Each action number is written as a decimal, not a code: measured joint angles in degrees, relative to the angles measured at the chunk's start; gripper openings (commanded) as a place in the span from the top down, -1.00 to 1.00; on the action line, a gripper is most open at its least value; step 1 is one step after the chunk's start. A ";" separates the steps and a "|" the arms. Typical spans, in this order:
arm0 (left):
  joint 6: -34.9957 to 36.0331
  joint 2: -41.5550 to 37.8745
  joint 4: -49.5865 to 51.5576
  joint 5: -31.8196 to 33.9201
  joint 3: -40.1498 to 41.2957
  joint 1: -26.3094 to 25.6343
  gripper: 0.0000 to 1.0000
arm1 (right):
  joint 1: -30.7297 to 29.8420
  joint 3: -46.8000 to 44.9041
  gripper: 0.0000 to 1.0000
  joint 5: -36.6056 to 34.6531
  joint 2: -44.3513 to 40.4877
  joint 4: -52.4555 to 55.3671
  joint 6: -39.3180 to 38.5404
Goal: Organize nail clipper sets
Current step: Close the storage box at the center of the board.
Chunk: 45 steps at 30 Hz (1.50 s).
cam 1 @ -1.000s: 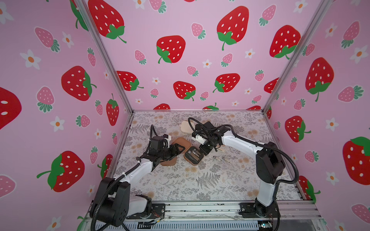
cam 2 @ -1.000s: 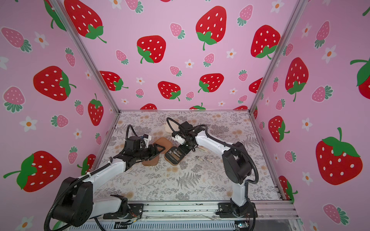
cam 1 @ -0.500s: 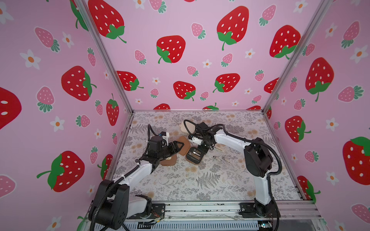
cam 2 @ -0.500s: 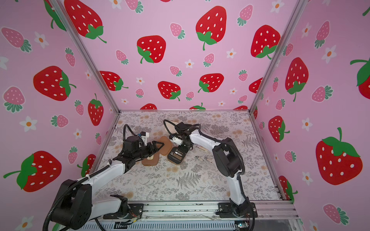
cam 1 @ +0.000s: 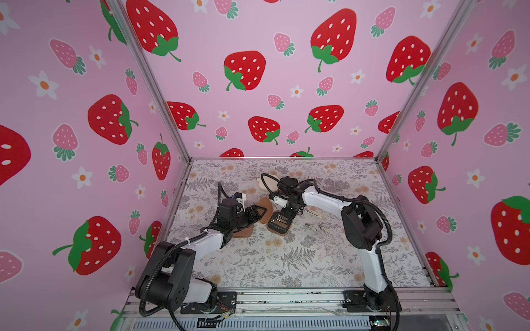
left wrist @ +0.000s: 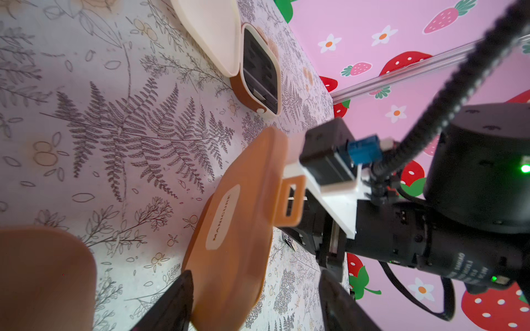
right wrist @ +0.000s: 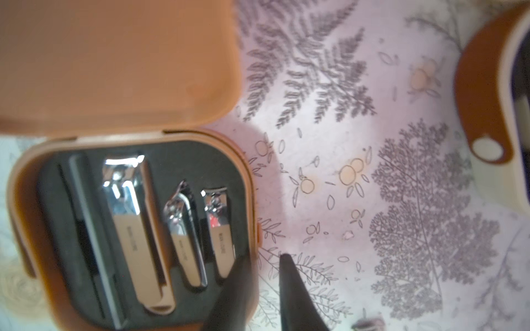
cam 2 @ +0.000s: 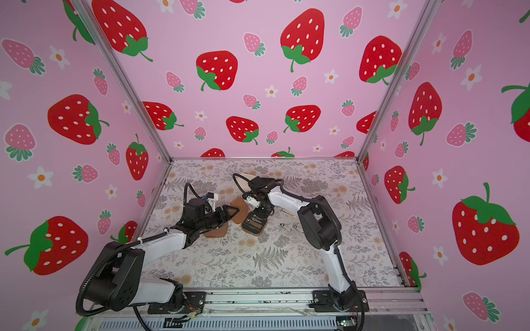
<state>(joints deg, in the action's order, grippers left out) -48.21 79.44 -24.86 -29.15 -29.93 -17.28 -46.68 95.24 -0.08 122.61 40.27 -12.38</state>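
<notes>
An open brown nail clipper case (cam 1: 279,225) (cam 2: 253,225) lies mid-table with its lid (cam 1: 264,208) (left wrist: 238,229) raised. Three silvery clippers (right wrist: 134,229) and a file sit in its black insert. My left gripper (cam 1: 258,212) (left wrist: 255,289) is open, its fingers either side of that lid, with a clear gap on one side. My right gripper (cam 1: 288,213) (right wrist: 262,266) has its jaws a little apart across the case's rim (right wrist: 253,229), holding nothing. A shut brown case (cam 1: 243,232) lies under my left wrist. The cream case (cam 1: 266,183) (left wrist: 258,71) lies open behind.
Loose metal tools (cam 1: 312,212) (cam 1: 315,227) (cam 2: 289,226) lie on the floral table to the right of the open case. Pink strawberry walls close in three sides, and a metal rail (cam 1: 286,298) runs along the front edge.
My right gripper's jaws have parted from shut. The right arm's elbow has swung leftward, bringing the wrist over the open case. The left arm has hardly moved.
</notes>
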 measured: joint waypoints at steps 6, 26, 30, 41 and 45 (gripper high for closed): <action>1.40 -0.42 2.10 0.48 -1.92 -3.89 -0.40 | 0.04 -1.22 -0.02 -3.65 -6.12 1.38 10.25; 6.21 14.40 7.93 4.20 -11.52 -12.52 -0.27 | 2.80 -20.15 0.10 15.43 -20.20 -8.22 45.92; 7.63 14.53 11.80 6.97 -13.86 -12.83 -0.27 | 2.54 -22.21 0.16 17.07 -18.97 -10.21 48.26; 13.99 11.37 27.08 15.98 -20.31 -13.97 -0.29 | 2.21 -24.68 0.19 17.53 -14.56 -12.44 50.58; 15.47 12.59 29.94 18.16 -21.68 -13.97 -0.28 | 2.23 -23.74 0.27 17.66 -13.62 -13.03 50.40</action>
<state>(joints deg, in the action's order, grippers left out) -32.73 92.03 5.08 -10.98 -51.62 -31.24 -44.45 71.50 17.58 108.99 27.24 38.02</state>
